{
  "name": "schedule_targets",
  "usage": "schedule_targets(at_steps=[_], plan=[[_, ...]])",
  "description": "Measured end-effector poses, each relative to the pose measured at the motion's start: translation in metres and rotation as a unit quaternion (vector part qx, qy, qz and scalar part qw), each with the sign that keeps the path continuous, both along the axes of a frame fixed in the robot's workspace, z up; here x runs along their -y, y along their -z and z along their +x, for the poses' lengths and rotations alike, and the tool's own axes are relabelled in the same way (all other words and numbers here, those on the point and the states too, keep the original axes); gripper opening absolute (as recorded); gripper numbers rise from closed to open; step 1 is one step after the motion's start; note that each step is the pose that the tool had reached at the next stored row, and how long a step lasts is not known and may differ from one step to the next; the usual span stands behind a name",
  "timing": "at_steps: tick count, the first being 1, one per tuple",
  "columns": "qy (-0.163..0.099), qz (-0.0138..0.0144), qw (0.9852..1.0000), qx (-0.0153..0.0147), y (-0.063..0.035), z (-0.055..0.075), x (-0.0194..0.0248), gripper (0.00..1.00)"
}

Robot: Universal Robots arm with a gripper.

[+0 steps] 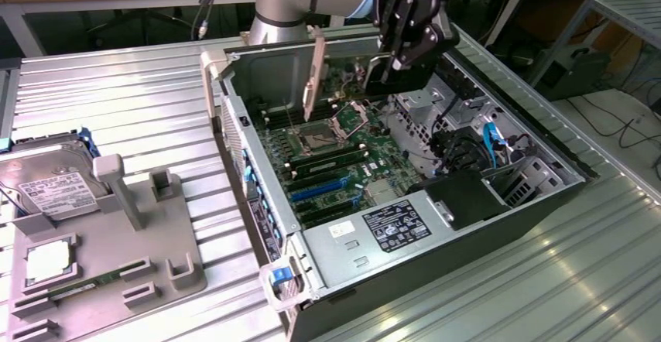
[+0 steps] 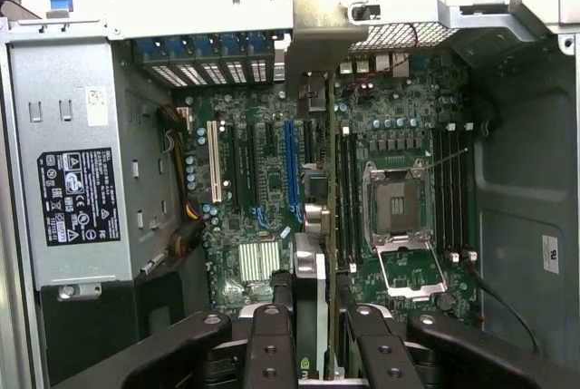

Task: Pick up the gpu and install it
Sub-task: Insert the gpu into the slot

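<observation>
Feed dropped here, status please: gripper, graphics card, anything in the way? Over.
Gripper shut on the gpu, flat green circuit card with silver bracket. Card edge-on above green motherboard in open black computer case, not seated. Nothing seen blocking.

Green gpu (image 2: 332, 189) (silver bracket (image 2: 322, 31)); green motherboard (image 2: 263, 189), blue slot (image 2: 291, 171); black gripper (image 2: 317, 321).

Counted: one case (image 1: 240, 137), one gpu (image 1: 317, 79), one gripper (image 2: 317, 353), one hard drive (image 1: 52, 183), one power supply (image 2: 77, 194), one CPU socket (image 2: 399, 208), one grey tray (image 1: 104, 268).
</observation>
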State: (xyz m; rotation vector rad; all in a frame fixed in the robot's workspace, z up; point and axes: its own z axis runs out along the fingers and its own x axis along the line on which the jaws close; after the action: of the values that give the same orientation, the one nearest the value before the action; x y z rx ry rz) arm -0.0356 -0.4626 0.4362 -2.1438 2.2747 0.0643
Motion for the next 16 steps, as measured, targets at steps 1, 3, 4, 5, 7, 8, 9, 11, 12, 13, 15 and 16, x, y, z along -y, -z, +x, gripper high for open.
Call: schedule_targets(at_steps=[1, 3, 4, 5, 7, 8, 9, 11, 12, 13, 15, 16], plan=[[0.0, -0.0001, 1.0, 0.0007, 0.0001, 0.0, 0.0, 0.27], [0.0, 0.0, 1.0, 0.0008, 0.0005, 0.0, 0.0001, 0.27], [0.0, 0.0002, 1.0, 0.0017, 0.001, 0.0, 0.0001, 0.27], [0.001, 0.0002, 1.0, 0.0031, 0.0017, -0.001, 0.0001, 0.27], [0.001, 0.0001, 1.0, 0.0036, 0.0052, -0.001, -0.0002, 0.27], [0.001, 0.0003, 1.0, 0.0036, 0.0065, -0.002, -0.0001, 0.27], [0.001, 0.0006, 1.0, 0.0036, 0.008, -0.002, -0.0002, 0.27], [0.002, 0.0006, 1.0, 0.0035, 0.0102, -0.002, -0.0002, 0.27], [0.002, 0.0003, 1.0, 0.0034, 0.012, -0.002, -0.0002, 0.27], [0.002, 0.0003, 1.0, 0.0034, 0.0139, -0.002, -0.0002, 0.27], [0.002, -0.0001, 1.0, 0.0033, 0.0152, -0.002, -0.0001, 0.27], [0.001, -0.0006, 1.0, 0.0033, 0.0157, -0.002, -0.0005, 0.27]])
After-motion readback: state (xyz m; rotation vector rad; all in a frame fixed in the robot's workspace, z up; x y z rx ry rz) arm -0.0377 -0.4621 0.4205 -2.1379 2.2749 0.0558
